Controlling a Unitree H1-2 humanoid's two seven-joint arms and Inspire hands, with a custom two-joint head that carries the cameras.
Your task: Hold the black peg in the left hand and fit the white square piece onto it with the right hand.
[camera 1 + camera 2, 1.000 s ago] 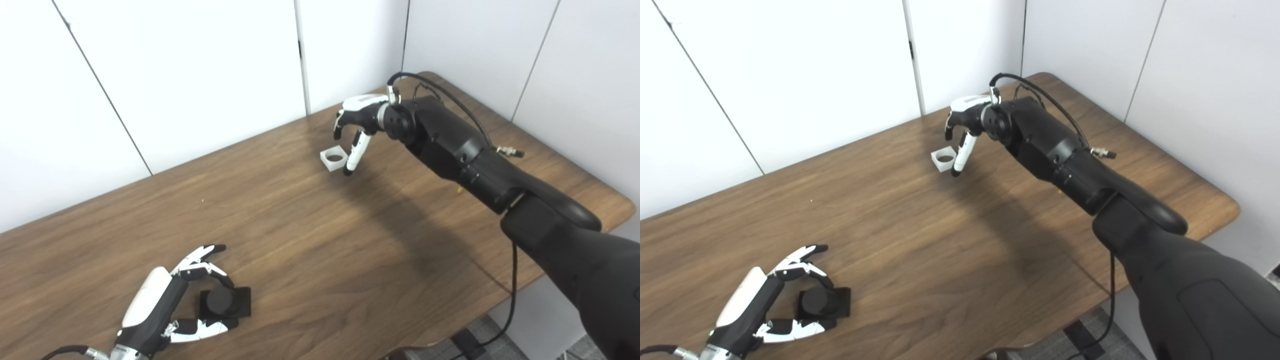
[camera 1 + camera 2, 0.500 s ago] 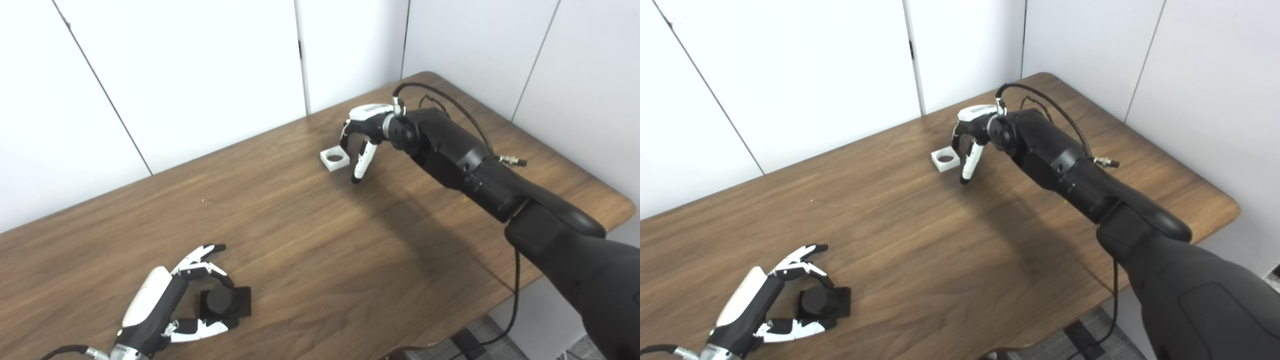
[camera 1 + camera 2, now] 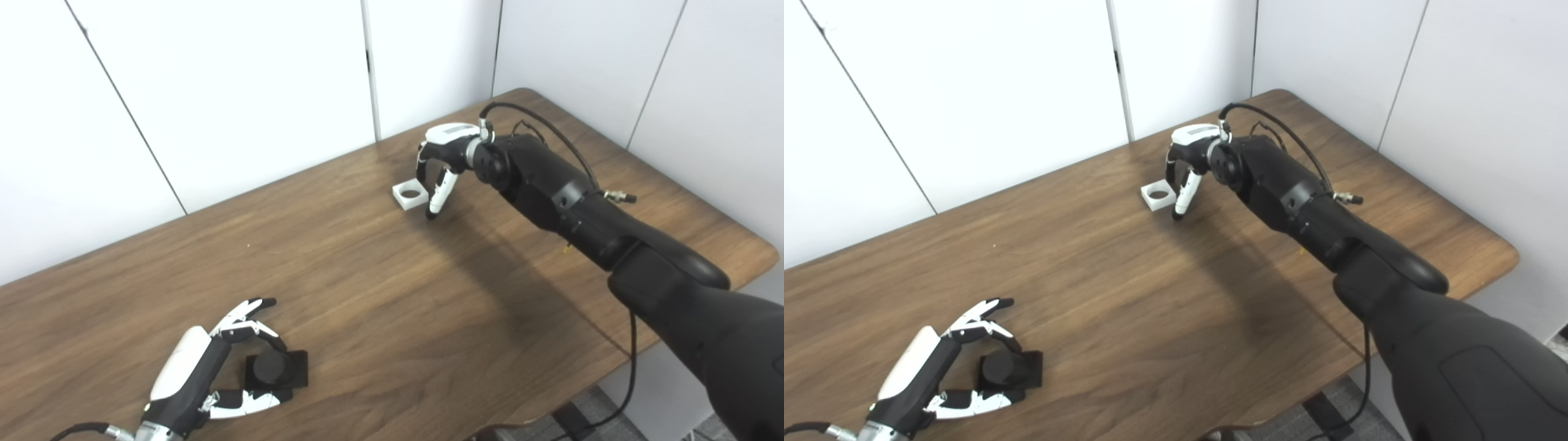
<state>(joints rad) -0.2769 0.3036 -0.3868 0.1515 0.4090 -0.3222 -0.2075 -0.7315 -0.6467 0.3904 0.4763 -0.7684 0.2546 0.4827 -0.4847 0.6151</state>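
Observation:
The black peg, a round stub on a square black base, stands on the wooden table near the front left. My left hand lies around it, fingers and thumb spread on either side, open and not closed on it. The white square piece with a round hole lies flat at the far middle of the table. My right hand hovers just right of it, open, fingers curled downward beside the piece, thumb tip near the tabletop.
White wall panels rise right behind the table's far edge. The table's rounded right corner and front edge drop off to the floor. A black cable hangs from my right arm.
My right hand drew back a little to the right and down half a second ago, then shifted slightly back toward the white piece. The left hand and the peg stayed still.

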